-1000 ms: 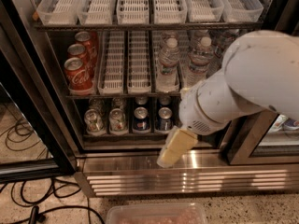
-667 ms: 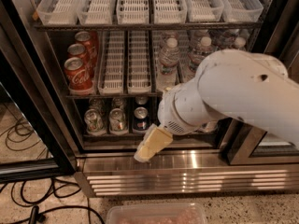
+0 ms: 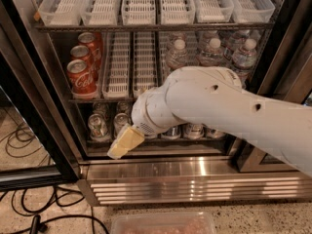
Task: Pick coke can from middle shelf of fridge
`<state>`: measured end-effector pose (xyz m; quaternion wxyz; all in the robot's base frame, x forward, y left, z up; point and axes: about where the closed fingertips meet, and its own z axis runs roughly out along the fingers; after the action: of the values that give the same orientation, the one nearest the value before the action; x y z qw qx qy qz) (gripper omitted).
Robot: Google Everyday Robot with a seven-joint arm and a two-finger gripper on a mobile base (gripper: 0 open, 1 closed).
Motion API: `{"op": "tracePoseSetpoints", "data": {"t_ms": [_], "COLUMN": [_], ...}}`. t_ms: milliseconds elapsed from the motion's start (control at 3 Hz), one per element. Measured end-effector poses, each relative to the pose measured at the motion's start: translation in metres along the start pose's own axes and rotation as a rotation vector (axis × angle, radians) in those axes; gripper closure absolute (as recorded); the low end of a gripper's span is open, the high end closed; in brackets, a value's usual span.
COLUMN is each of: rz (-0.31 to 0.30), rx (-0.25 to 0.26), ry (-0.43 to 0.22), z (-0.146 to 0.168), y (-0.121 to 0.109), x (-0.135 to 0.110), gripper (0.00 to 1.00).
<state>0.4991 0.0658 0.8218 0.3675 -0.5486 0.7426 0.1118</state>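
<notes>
Three red coke cans stand in a row at the left end of the middle shelf (image 3: 97,100) of the fridge (image 3: 34,106). The front coke can (image 3: 84,79) faces me, with two more behind it (image 3: 80,56). My gripper (image 3: 125,142), cream-coloured, hangs at the end of the large white arm (image 3: 214,106). It is in front of the bottom tier, below and to the right of the front coke can, apart from it. It holds nothing that I can see.
White slatted lane trays (image 3: 129,62) lie beside the coke cans, with water bottles (image 3: 210,50) to their right. Silver cans (image 3: 97,126) stand on the bottom tier, clear-white bins (image 3: 156,4) above. The ribbed steel base (image 3: 185,186), black cables (image 3: 29,213) and a clear tub (image 3: 163,224) are below.
My arm has swung left across the fridge front. The gripper has moved from the lower middle to the lower left, closer to the coke cans. The cans have not moved.
</notes>
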Motion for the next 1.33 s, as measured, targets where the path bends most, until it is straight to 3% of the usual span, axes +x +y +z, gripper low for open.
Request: {"op": "tracePoseSetpoints", "data": {"t_ms": [333,667,1000,1333], "rz": [0.0,0.009,-0.055,-0.065], "rx": [0.0,0.051,0.142,0.269], "ry": [0.0,-0.032,-0.059,-0.162], "z": [0.0,0.006,0.015,-0.004], "y": [0.0,0.003,0.028,0.011], "x": [0.0,-0.011,-0.02,-0.036], "gripper": [0.0,0.0,0.0,0.0]}}
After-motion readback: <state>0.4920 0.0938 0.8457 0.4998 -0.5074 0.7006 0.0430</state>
